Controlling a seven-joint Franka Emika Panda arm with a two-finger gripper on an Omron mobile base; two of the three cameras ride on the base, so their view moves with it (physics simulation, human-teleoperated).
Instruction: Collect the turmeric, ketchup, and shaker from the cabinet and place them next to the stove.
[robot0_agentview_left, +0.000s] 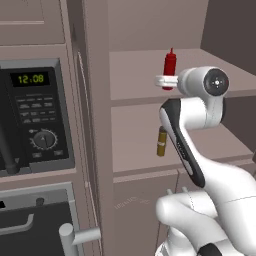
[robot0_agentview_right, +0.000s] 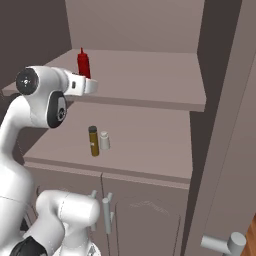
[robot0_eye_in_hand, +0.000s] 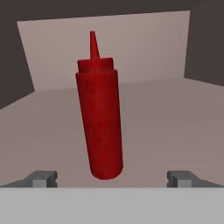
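Observation:
The red ketchup (robot0_eye_in_hand: 100, 118) stands upright on the upper shelf of the cabinet (robot0_agentview_right: 150, 75), straight ahead of my gripper (robot0_eye_in_hand: 112, 178). The jaws are open wide, and the bottle's base sits just beyond the fingertips (robot0_eye_in_hand: 41, 178), centred on the gap and untouched. From the base cameras the ketchup (robot0_agentview_left: 170, 64) (robot0_agentview_right: 83, 63) rises right behind my white hand (robot0_agentview_right: 86, 86). On the lower shelf the mustard-brown turmeric (robot0_agentview_right: 93, 141) (robot0_agentview_left: 161, 142) stands beside the small pale shaker (robot0_agentview_right: 104, 141). The stove is out of view.
A black built-in oven with a clock (robot0_agentview_left: 35, 115) and a silver handle (robot0_agentview_left: 75, 234) stands left of the cabinet. Below the shelves are two small doors with silver handles (robot0_agentview_right: 106, 215). The cabinet's side wall (robot0_agentview_right: 220, 100) closes off the right.

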